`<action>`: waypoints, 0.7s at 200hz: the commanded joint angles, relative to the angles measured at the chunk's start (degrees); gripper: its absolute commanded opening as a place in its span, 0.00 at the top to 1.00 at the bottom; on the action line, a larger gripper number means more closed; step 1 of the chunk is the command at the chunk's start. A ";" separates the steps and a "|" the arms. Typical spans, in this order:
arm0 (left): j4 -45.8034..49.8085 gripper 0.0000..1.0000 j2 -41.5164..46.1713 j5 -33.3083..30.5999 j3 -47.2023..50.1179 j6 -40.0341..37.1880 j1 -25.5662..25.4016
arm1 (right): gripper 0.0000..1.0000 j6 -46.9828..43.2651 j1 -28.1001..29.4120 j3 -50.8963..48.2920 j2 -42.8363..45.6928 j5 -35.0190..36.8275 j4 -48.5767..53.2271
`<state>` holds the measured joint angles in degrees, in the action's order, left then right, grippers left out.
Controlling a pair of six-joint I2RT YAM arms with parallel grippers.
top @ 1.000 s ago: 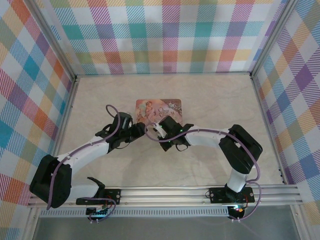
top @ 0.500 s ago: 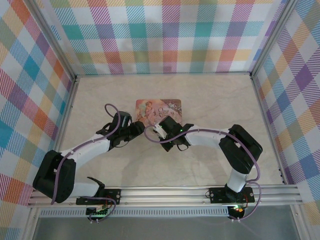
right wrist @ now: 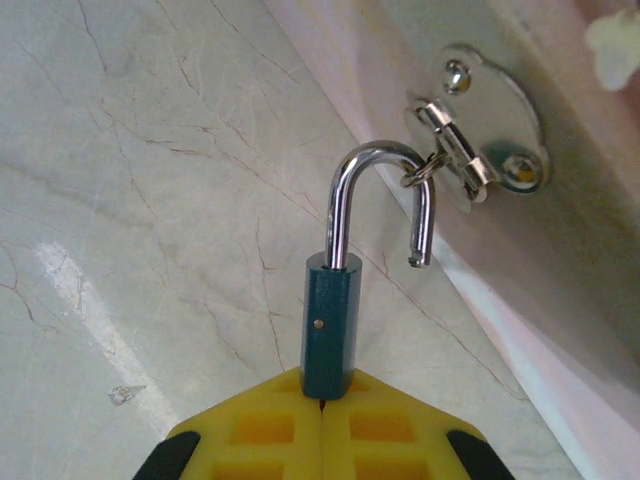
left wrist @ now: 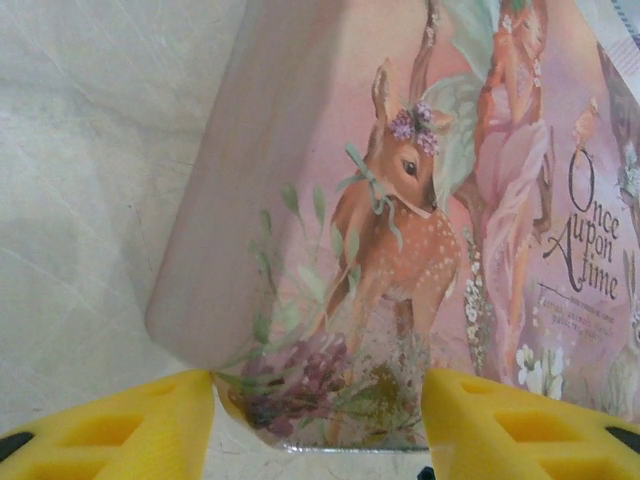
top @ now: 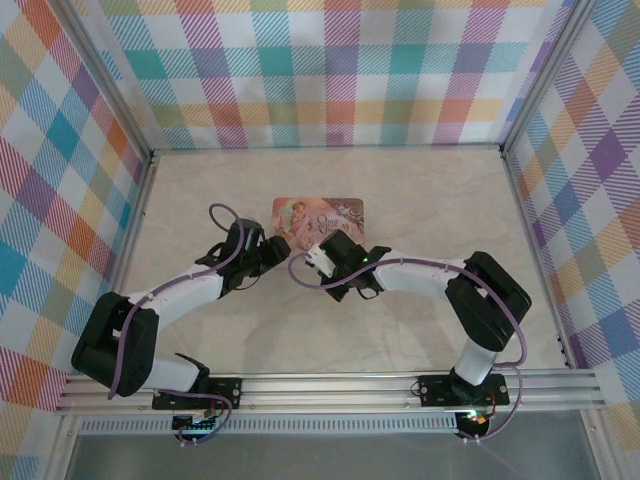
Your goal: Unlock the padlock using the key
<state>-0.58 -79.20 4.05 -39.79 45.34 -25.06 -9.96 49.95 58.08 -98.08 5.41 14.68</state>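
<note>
Since a second ago my left arm (top: pixel 190 290) has swung in; the left jaws, half open, sit at a corner of the pink tin (left wrist: pixel 300 150), and my right jaws pinch the padlock (right wrist: pixel 327 325), its sprung shackle hooked in the hasp ring (right wrist: pixel 420 172). I fear a crooked pull snags that ring and drags the tin, lettered "Once upon a time".
</note>
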 commanded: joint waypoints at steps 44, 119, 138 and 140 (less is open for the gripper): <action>-5.49 0.44 -5.09 -1.30 -4.48 -3.00 2.34 | 1.00 -6.88 0.60 0.67 0.87 1.24 0.41; 5.07 0.40 4.11 7.86 -3.12 -8.23 2.38 | 1.00 -9.13 0.58 1.59 0.11 2.49 0.53; 7.63 0.39 6.27 11.68 -2.30 -9.89 2.38 | 1.00 -9.72 0.58 1.59 -0.01 2.68 0.36; 7.92 0.39 6.39 12.03 -2.15 -10.05 2.38 | 1.00 -9.77 0.63 1.59 0.04 2.68 0.31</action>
<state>1.85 -76.14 9.69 -42.94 39.27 -23.16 -17.50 49.98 58.19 -98.06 7.73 14.68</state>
